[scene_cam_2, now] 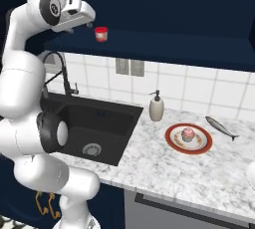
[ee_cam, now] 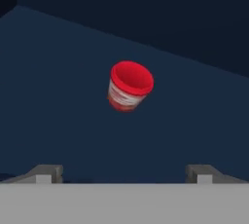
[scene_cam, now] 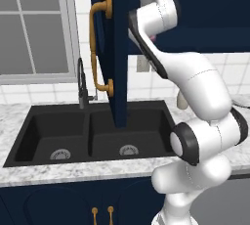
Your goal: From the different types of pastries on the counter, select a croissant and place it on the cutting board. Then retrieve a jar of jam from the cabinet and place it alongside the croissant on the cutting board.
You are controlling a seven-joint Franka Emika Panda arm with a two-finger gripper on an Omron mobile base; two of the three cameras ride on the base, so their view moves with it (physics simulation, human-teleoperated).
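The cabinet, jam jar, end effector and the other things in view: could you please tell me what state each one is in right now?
cabinet door: swung open
jam jar: upright on the cabinet shelf, not gripped
end effector: open, short of the jar
cupcake: upright on the plate
soap bottle: standing by the sink
fish: lying flat on the counter

My hand (ee_cam: 124, 174) sits w/ fingers wide apart, bare dark shelf btwn it and the jar of jam (ee_cam: 129, 86); nothing beside the jar. Open cabinet door (scene_cam: 117, 48) hangs over the sink (scene_cam: 93, 133), blocking the left side.
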